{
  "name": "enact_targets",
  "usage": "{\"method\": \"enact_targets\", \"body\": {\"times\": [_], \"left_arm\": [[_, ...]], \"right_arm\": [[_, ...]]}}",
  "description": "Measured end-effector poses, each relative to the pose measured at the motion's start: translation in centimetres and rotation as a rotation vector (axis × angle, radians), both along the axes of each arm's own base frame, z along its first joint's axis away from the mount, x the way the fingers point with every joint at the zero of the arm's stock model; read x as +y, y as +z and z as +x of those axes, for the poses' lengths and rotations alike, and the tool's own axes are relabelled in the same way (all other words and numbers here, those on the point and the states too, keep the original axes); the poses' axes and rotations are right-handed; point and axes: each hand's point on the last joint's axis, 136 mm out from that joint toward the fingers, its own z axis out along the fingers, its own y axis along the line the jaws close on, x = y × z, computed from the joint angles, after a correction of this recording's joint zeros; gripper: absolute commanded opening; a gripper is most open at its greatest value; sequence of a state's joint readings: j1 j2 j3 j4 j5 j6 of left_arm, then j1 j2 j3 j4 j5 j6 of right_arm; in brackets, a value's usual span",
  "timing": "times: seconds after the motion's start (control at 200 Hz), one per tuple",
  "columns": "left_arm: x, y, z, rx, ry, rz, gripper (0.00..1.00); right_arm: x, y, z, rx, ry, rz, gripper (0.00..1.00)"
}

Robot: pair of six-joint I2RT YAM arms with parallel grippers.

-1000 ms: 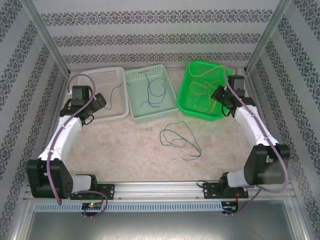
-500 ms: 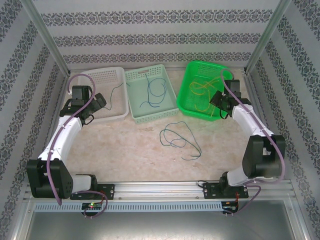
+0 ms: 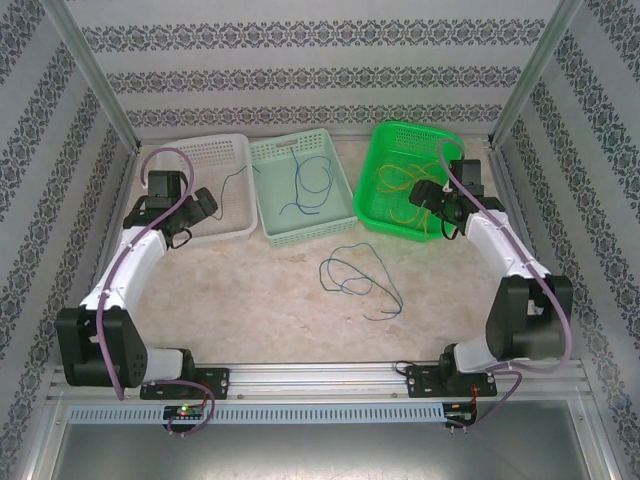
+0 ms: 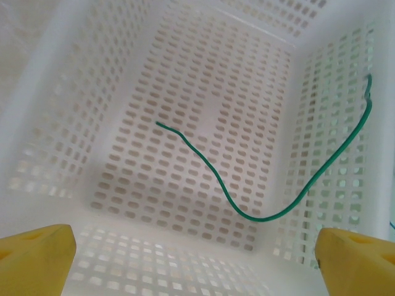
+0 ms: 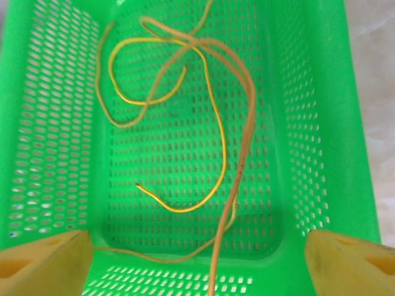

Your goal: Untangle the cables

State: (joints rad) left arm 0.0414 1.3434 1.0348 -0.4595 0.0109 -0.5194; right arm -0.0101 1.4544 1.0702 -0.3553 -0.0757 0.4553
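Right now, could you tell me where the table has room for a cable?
Bare table between the left arm and the loose cables, and between those cables and the right arm. The back is crowded with three baskets.

Soft, even light, probably from overhead, fills the top view, leaving only faint shadows on the pale table (image 3: 290,310), and the picture is slightly grainy with straight frame edges. The left wrist view is very bright: the white basket (image 4: 74,55) washes out toward its upper corners, while the left gripper's yellow fingertips (image 4: 34,259) are blurred at the bottom edge. In the right wrist view the green basket (image 5: 55,129) is vivid and sharp at mid-depth, and the right gripper's fingertips (image 5: 345,262) are out of focus.
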Motion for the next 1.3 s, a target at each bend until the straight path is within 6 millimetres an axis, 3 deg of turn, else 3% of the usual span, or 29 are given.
{"method": "enact_targets", "body": {"times": [0.21,0.45,0.55,0.704,0.819,0.984,1.204,1.304], "left_arm": [[-2.5,-1.9,1.9,0.042,-0.127,-0.094,0.91],[-3.5,-3.1,4.6,0.06,-0.187,-0.13,0.77],[-3.7,-3.2,6.1,0.058,-0.204,-0.134,0.61],[-4.2,-3.7,8.2,0.052,-0.233,-0.153,0.16],[-4.3,-3.9,8.5,0.051,-0.241,-0.153,0.02],[-3.7,-3.0,8.3,0.036,-0.226,-0.119,0.0],[-2.5,3.0,7.4,-0.091,-0.196,-0.033,0.0],[-1.8,4.6,6.9,-0.113,-0.172,0.002,0.0]], "right_arm": [[1.3,3.4,-0.5,-0.091,0.035,0.011,0.91],[2.8,1.4,-1.6,-0.045,0.069,0.03,0.92],[2.8,1.0,-2.3,-0.034,0.071,0.03,0.92],[2.8,2.1,-2.7,-0.064,0.07,0.029,0.92],[2.8,2.7,-3.0,-0.081,0.071,0.029,0.92],[2.7,3.0,-3.4,-0.089,0.068,0.025,0.93],[2.6,3.0,-3.5,-0.089,0.066,0.023,0.93],[2.6,3.0,-3.5,-0.089,0.066,0.023,0.93]]}}
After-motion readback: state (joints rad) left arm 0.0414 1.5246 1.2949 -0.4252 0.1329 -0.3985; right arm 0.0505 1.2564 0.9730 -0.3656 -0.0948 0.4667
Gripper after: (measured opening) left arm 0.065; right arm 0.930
